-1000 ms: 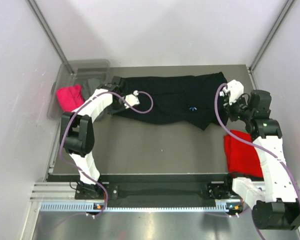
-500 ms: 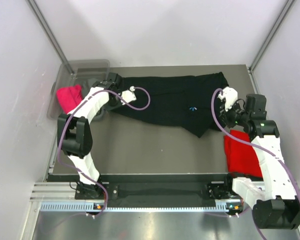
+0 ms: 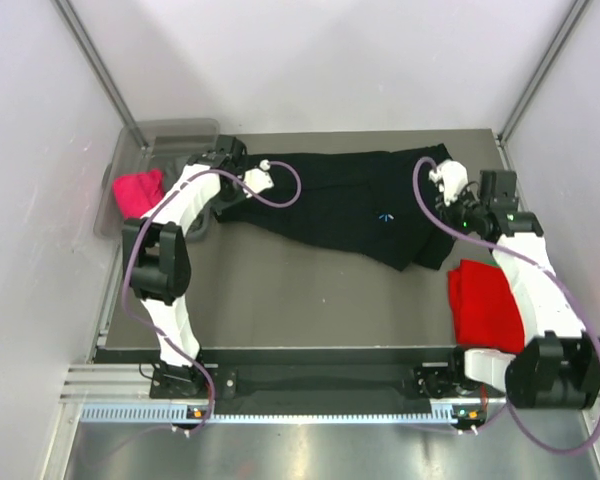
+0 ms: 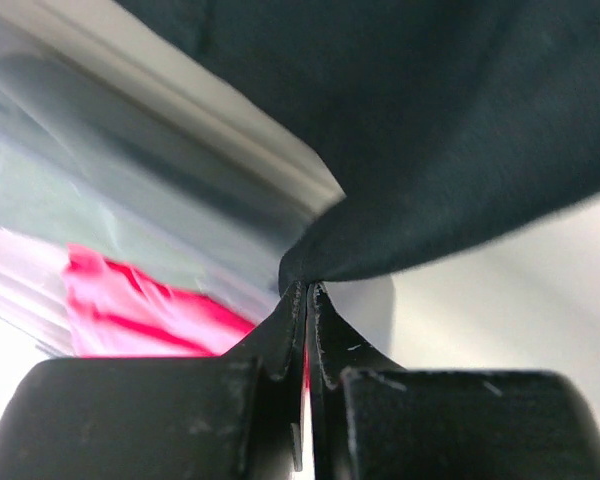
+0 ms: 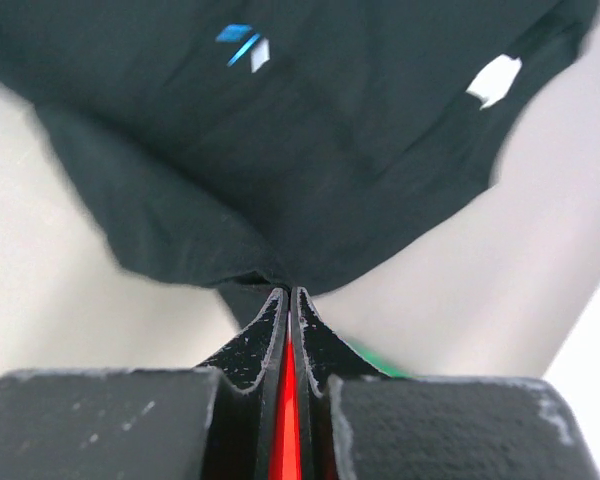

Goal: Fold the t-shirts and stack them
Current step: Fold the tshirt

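The large black t-shirt (image 3: 350, 205) with a tiny blue starburst mark (image 3: 385, 215) hangs stretched across the back of the table between my two grippers. My left gripper (image 3: 220, 165) is shut on its left edge (image 4: 380, 240), beside the tub. My right gripper (image 3: 458, 210) is shut on its right edge (image 5: 280, 170). A folded red t-shirt (image 3: 485, 305) lies at the right, below my right arm. A pink t-shirt (image 3: 138, 192) and a grey one (image 3: 180, 165) sit in the tub. A sliver of green cloth (image 5: 375, 360) shows under my right gripper.
The translucent grey plastic tub (image 3: 130, 145) stands at the table's back left corner, right next to my left gripper; its rim (image 4: 180, 110) shows in the left wrist view. White walls enclose the table on three sides.
My right gripper has come down with the black shirt's edge. My left gripper has lifted back toward the tub. The shirt now sags between them.
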